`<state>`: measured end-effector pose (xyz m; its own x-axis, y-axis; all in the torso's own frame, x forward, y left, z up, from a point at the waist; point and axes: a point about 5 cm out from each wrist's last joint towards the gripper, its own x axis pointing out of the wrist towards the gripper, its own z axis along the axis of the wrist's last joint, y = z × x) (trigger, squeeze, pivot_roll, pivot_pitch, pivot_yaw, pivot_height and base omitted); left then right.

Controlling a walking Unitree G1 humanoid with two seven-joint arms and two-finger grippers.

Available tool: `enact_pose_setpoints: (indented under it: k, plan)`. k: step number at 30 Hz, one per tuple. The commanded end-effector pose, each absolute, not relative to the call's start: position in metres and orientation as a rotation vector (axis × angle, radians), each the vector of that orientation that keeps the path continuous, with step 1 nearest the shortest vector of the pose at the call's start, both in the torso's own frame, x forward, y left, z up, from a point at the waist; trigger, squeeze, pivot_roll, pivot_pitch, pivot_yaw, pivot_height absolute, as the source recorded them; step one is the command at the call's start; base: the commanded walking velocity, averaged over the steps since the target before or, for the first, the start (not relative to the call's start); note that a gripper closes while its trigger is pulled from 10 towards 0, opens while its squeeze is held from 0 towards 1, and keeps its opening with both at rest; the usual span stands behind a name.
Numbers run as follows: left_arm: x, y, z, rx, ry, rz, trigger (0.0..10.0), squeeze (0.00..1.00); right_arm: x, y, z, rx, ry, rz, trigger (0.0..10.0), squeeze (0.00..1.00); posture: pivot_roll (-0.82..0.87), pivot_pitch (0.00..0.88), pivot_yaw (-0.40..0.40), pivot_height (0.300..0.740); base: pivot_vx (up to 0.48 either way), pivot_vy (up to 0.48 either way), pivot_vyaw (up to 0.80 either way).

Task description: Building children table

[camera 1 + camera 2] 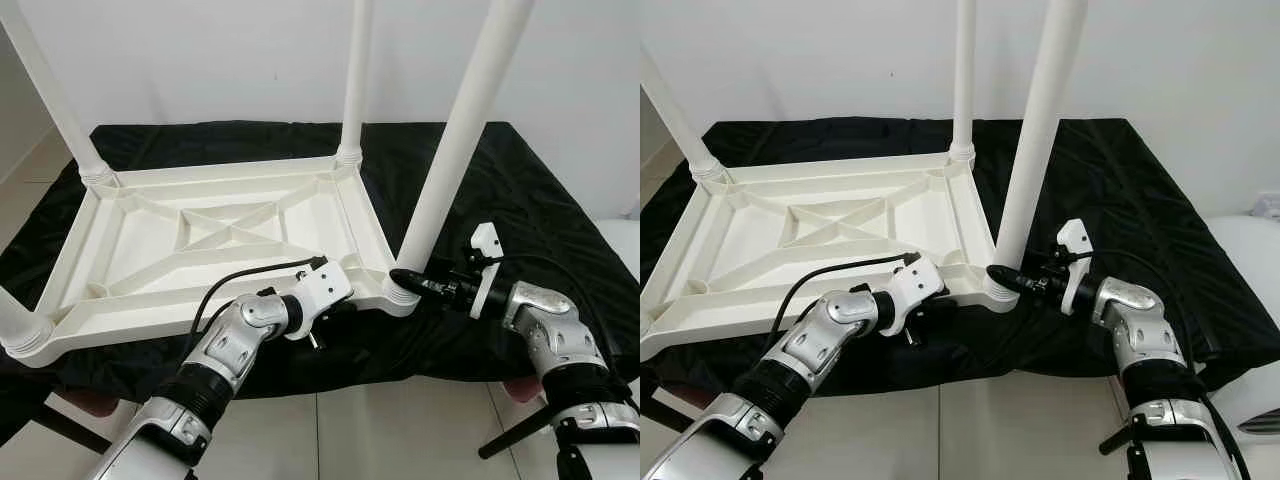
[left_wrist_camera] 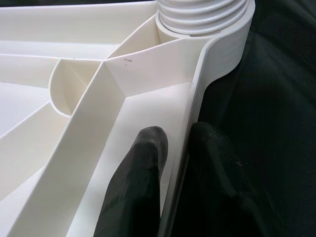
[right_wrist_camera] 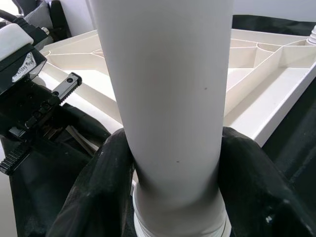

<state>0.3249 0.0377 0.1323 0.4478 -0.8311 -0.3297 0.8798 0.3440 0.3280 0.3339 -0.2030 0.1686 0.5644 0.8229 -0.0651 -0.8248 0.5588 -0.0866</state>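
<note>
Nearest the robot, the left claw (image 1: pixel 340 300) pinches the near rim of the upturned white tabletop (image 1: pixel 215 240), one black finger (image 2: pixel 136 182) inside the rim wall and the other outside against the black cloth (image 1: pixel 500 190) that covers the counter. Just beside it, the right claw (image 1: pixel 405 279) is clamped on the near-right leg (image 1: pixel 455 150), its fingers (image 3: pixel 94 192) wrapping the white tube low down, right above the ribbed collar where the leg enters the corner socket (image 1: pixel 398 295). The likeliest trouble sits at that joint: if the leg is being turned or pressed home, a grip this low on a smooth, tall tube could slip round it instead of driving it, and the leg would stay loose. A sideways push from the right arm could also lever the long leg and strain the socket, or drag the whole tabletop across the slippery cloth, since the left claw holds only a thin rim and might slide off it. Farther back, the rear-right leg (image 1: pixel 357 75) and the rear-left leg (image 1: pixel 50 95) stand in their corners, and the near-left leg (image 1: pixel 12 318) shows at the edge; a jolt to the tabletop would sway all of them, and any that is not fully seated could tip out.
</note>
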Motion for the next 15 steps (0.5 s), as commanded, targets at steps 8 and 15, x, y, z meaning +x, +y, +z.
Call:
enact_pose_setpoints:
  k: [8, 15]
  plan:
    - [0.319, 0.033, 0.126, 0.503, 0.139, -1.179, 10.0, 0.0, 0.329, -0.183, 0.167, -0.069, -0.022, 0.991, 0.0, 0.0, -0.11, 0.073, 0.044, 0.74, 0.0, 0.0, 0.0]
    - [0.319, 0.034, 0.126, 0.497, 0.139, -1.171, 10.0, 0.0, 0.324, -0.163, 0.167, -0.054, -0.071, 0.825, 0.0, 0.0, -0.11, 0.091, 0.044, 0.74, 0.0, 0.0, 0.0]
